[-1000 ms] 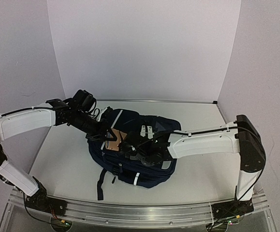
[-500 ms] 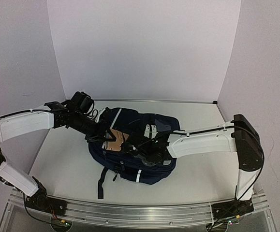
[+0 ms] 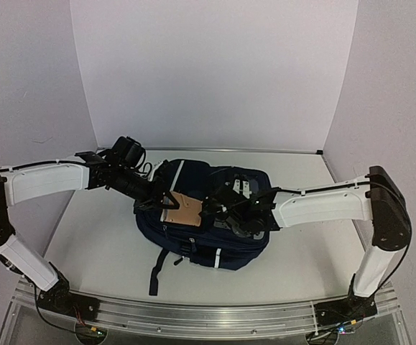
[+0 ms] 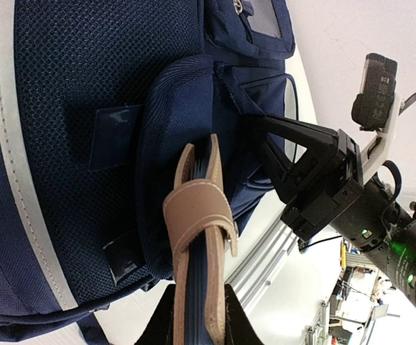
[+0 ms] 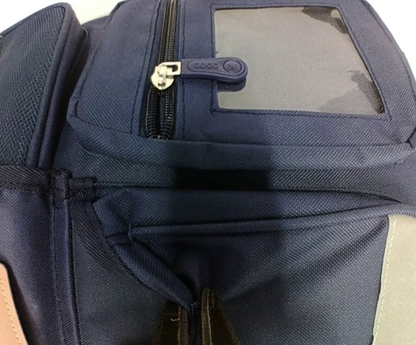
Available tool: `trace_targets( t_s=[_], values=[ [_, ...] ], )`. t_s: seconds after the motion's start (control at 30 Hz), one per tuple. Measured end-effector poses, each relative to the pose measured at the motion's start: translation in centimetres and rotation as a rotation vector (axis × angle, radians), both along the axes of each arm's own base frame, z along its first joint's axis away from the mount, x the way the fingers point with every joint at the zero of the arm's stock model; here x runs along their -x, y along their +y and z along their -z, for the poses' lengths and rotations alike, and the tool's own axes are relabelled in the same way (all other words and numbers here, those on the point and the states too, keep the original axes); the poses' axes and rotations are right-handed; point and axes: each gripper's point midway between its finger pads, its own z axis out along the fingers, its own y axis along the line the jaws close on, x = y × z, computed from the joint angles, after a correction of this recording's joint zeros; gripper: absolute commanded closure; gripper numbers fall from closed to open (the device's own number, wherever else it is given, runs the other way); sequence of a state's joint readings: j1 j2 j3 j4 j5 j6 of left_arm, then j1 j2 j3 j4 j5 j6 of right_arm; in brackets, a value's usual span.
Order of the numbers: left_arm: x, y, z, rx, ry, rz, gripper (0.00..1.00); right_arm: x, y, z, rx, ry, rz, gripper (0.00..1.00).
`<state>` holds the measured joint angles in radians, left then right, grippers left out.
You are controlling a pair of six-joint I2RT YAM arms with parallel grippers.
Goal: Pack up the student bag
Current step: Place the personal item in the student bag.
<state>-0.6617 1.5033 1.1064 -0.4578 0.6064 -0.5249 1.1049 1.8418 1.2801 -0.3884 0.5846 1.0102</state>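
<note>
1. Closest to me, a metal rail [image 3: 208, 315] runs along the near edge of the white table [image 3: 100, 244]. Both arms are bolted to it, the left arm at the left end and the right arm at the right end.
2. A dark strap [image 3: 155, 269] hangs out from the near left side of the student bag [image 3: 193, 241] and points toward the rail.
3. The student bag lies flat in the middle of the table. It is dark blue and the biggest thing here.
4. The left claw [image 4: 199, 316] reaches in from the left, over the left part of the bag. Its two fingers are pressed tight on a tan notebook with a closing flap.
5. The right claw [image 5: 190, 320] comes in from the right, close beside the tan notebook. Its fingers are squeezed together and pinch a fold of blue cloth at the edge of a pocket.
6. The two claws are near each other but do not touch.
7. On the bag I see a blue zip pull [image 5: 208, 68], a see-through window [image 5: 294, 61] next to it, a grey patch [image 5: 409, 273] and a white stripe [image 4: 21, 158].
8. Farthest away, a plain pale wall [image 3: 215, 72] stands behind the table.
</note>
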Motion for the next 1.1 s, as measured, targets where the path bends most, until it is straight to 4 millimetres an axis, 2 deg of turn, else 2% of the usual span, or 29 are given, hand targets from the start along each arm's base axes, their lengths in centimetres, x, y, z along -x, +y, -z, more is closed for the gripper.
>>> trace_targets(
  t_s=[0.33,0.73,1.1],
  values=[
    [-0.1,-2.0,0.0,0.106,0.077,0.052,1.00,1.5,-1.8,-1.1,-0.061,0.013,-0.098,1.00],
    [-1.5,-3.0,-1.9,0.228,0.098,0.039,1.00,1.5,-1.5,-0.7,-0.079,0.008,-0.115,1.00],
    [-1.6,-3.7,0.4,0.218,0.145,0.070,1.00,2.1,-1.0,-1.5,-0.127,0.022,-0.155,1.00]
  ],
)
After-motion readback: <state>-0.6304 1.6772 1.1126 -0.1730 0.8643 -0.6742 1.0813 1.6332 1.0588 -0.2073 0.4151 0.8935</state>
